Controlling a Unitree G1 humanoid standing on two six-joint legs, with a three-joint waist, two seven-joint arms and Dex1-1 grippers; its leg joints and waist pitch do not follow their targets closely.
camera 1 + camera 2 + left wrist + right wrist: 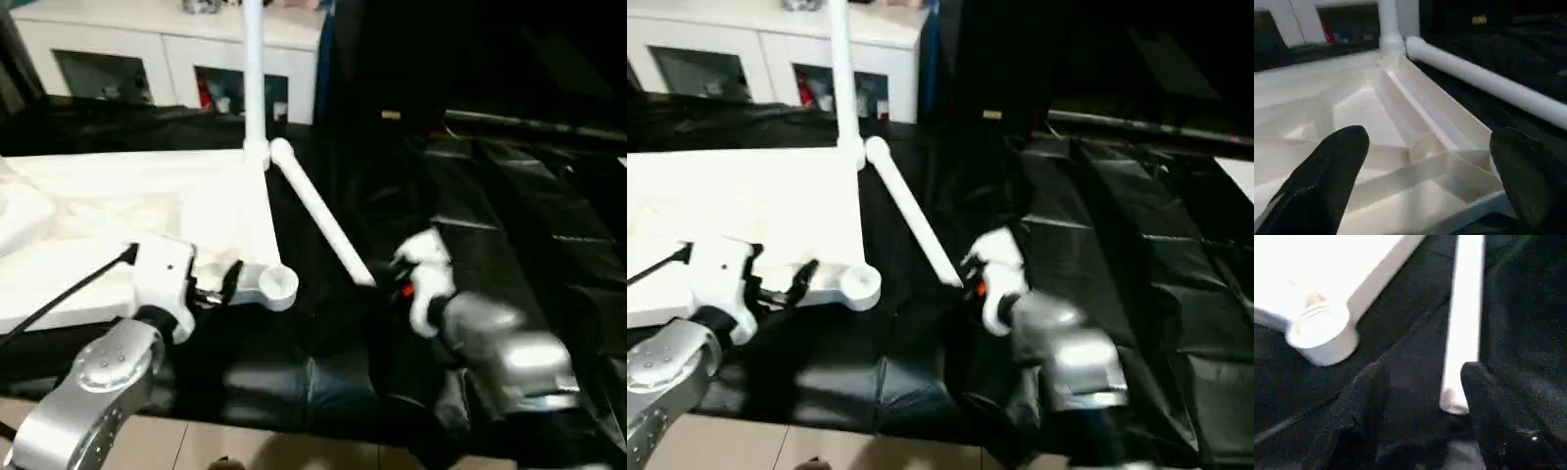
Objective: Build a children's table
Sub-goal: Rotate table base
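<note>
So the white plastic rectangular tabletop was lying upside down, ribbed underside up, on the black plastic sheeting that covered the work surface. One long white tapered tube leg already stood upright in the far corner socket. A second loose white tube leg lay flat on the sheeting, running from beside that far corner toward me, its near end just in front of my right hand.

That hand's two black fingers stood apart with the leg's end between them but off to one side, close against one finger. I couldn't tell from the wrist view whether it was actually touching. Nothing was gripped now.

My read: my right hand had just let go of that leg and was moving away, leaving it on the sheeting; the near round corner socket sat empty. To seat it there later I'd centre the tube between the fingers first, then grab a bit further up from the tip so the end stays free to go into the socket. A grab right at the tip would probably let it swing.

My left hand was wide open, hovering over the ribbed corner and holding nothing. Pressing it down there should stop the top from sliding.

Containers: the white cabinet with glass doors at the back held some blurry stuff I couldn't make out.
</note>
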